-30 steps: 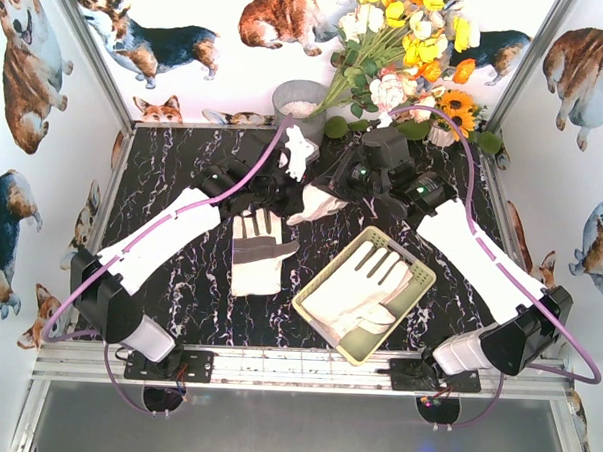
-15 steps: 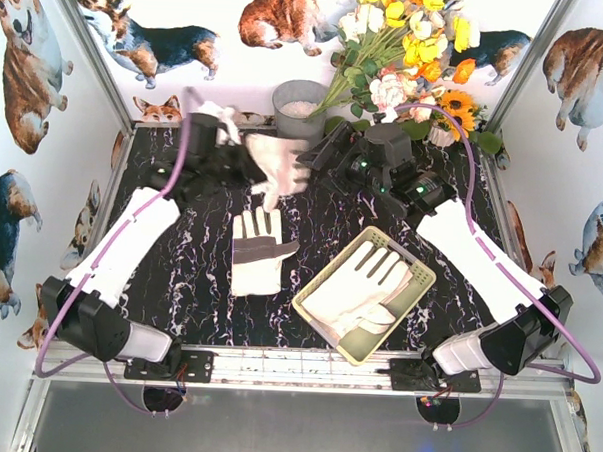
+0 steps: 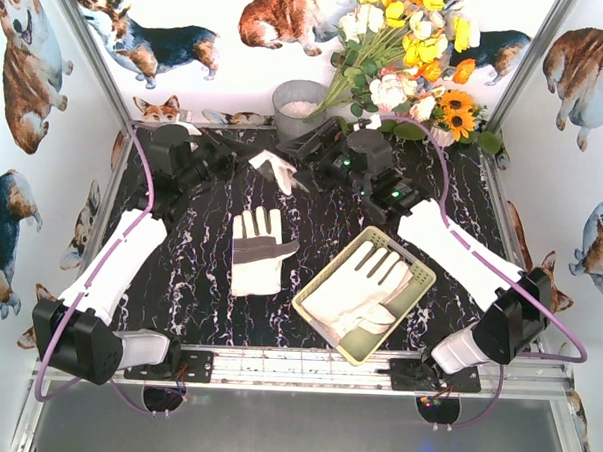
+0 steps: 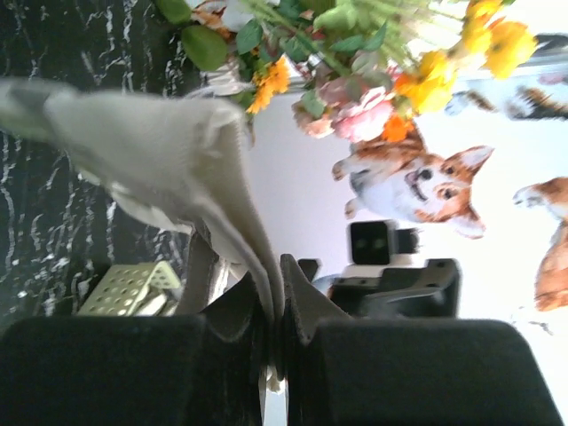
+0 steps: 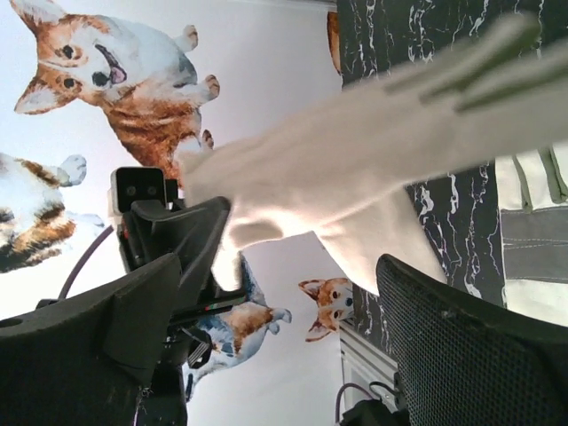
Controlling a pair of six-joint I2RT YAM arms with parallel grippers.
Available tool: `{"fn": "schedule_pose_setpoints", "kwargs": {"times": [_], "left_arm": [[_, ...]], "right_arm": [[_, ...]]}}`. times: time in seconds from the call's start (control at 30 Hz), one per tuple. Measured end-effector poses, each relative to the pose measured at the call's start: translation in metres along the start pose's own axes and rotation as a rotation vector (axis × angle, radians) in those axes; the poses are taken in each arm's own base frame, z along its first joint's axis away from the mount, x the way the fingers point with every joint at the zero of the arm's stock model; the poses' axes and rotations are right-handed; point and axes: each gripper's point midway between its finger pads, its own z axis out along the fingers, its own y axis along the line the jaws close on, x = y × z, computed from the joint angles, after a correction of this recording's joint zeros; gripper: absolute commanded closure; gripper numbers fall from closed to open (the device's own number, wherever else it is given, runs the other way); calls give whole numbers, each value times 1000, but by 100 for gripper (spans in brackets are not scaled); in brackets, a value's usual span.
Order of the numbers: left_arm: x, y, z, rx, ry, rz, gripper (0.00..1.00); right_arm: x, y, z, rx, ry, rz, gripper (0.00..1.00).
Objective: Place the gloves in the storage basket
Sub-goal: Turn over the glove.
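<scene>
A cream-white glove [image 3: 274,169] hangs above the back of the table, and my left gripper [image 3: 242,163] is shut on its edge. In the left wrist view the fabric [image 4: 160,151] is pinched between the closed fingers of the left gripper [image 4: 277,297]. My right gripper [image 3: 307,146] stands open just right of that glove, holding nothing. From the right wrist, the right gripper [image 5: 293,293] gapes wide below the hanging glove [image 5: 373,160]. A second glove [image 3: 255,249] lies flat mid-table. A third glove [image 3: 359,284] lies in the yellow-green storage basket [image 3: 318,313].
A round grey bucket [image 3: 299,104] stands at the back centre, close behind both grippers. A bunch of artificial flowers [image 3: 409,61] fills the back right corner. Corgi-print walls close off the left, right and back sides.
My right gripper has opened and let go of the glove it was sharing. My left arm has swung left and back, pulling the glove with it.
</scene>
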Motion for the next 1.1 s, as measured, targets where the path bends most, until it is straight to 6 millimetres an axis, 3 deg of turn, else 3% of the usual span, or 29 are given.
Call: {"fn": "schedule_pose_setpoints", "kwargs": {"times": [0.37,0.73,0.9,1.1], "left_arm": [[-25,-27,-21,92,-171,-143,100],[-44,-31,-25,112,-271,-210,100],[-45,-34,-29,124,-281,-222,100],[-44,-36,-33,138,-282,-241,100]], "right_arm": [[3,-3,17,12,-60,236,1],[33,-18,42,82,-62,420,0],[26,-14,43,71,-109,473,0],[11,6,43,16,-167,526,0]]}}
